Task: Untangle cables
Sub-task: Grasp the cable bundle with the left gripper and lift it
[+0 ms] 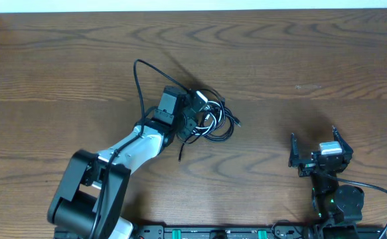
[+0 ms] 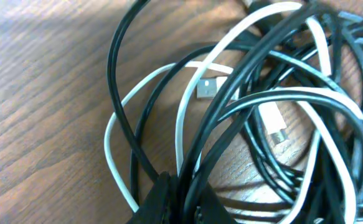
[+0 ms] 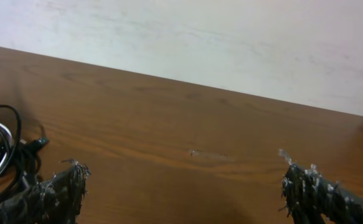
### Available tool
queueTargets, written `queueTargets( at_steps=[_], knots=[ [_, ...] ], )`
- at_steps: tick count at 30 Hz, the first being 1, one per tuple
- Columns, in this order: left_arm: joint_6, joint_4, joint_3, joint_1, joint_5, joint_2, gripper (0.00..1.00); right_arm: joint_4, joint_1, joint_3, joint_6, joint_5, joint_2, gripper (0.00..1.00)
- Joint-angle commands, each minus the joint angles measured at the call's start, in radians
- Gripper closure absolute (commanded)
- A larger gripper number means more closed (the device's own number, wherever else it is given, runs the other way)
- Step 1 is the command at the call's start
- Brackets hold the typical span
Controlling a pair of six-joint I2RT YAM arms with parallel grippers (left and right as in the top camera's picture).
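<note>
1. The left gripper [image 1: 194, 114] is pinched shut on strands of the cables [image 1: 214, 121], a black-and-white knot in the middle of the table [image 1: 60, 60]; nothing looks separated yet.
2. The right gripper [image 1: 314, 143] hangs wide open, well apart, empty.

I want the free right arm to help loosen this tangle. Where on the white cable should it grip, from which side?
Probably a stretch of the white cable showing between the black cords: no loop of it lies clear of them. Come straight down, jaws astride it, since it lies flat.
</note>
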Motion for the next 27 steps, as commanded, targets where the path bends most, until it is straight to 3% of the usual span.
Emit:
queueTargets(
  at_steps=[1,7,13,17,22,25,27],
  knots=[
    [-0.116,0.009,0.017,0.000,-0.034,-0.079,0.93,-0.004,-0.005,-0.001,0.011,0.011,-0.006,0.01],
    [-0.274,0.007,0.017,0.000,-0.263,-0.143,0.92,-0.004,-0.005,-0.001,0.011,0.011,-0.006,0.01],
    [-0.340,0.004,0.017,0.000,-0.273,-0.155,0.93,-0.004,-0.005,-0.001,0.011,0.011,-0.006,0.01],
    [-0.381,-0.005,0.017,0.000,-0.190,-0.168,0.93,-0.004,-0.005,-0.001,0.011,0.012,-0.006,0.01],
    [-0.516,0.004,0.017,0.000,0.074,-0.266,0.92,0.000,-0.004,-0.001,0.011,0.007,-0.006,0.01],
    [-0.541,0.050,0.017,0.000,0.248,-0.382,0.93,0.003,-0.004,-0.001,0.012,-0.066,-0.006,0.01],
    [-0.558,0.074,0.017,0.000,0.280,-0.438,0.93,0.015,-0.004,-0.001,0.025,-0.154,-0.006,0.01]
  ],
)
